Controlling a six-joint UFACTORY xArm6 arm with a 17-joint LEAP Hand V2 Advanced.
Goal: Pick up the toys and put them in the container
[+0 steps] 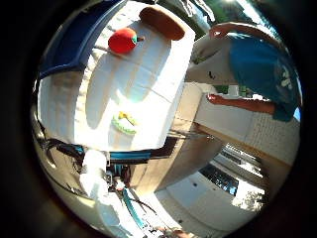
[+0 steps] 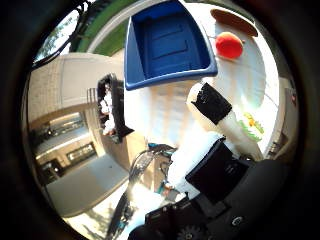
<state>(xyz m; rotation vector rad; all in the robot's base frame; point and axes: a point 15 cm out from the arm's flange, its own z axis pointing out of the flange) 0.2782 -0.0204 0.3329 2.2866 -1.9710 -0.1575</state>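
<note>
A blue container [image 2: 170, 45] stands on the white table [image 2: 175, 105]. Beside it lie a round red toy [image 2: 229, 46] and a flat brown toy [image 2: 235, 20] near the table's far end. A small yellow-green toy [image 1: 125, 123] lies on the table away from the others, closer to the palm. My hand [image 2: 215, 165] hovers above the table, well away from the red and brown toys. Its fingers [image 2: 212, 104] reach out straight and hold nothing.
The table's edge [image 1: 183, 94] runs beside the yellow-green toy, with paved ground [image 1: 213, 193] below it. A building [image 2: 60, 130] stands beyond the table on the thumb side.
</note>
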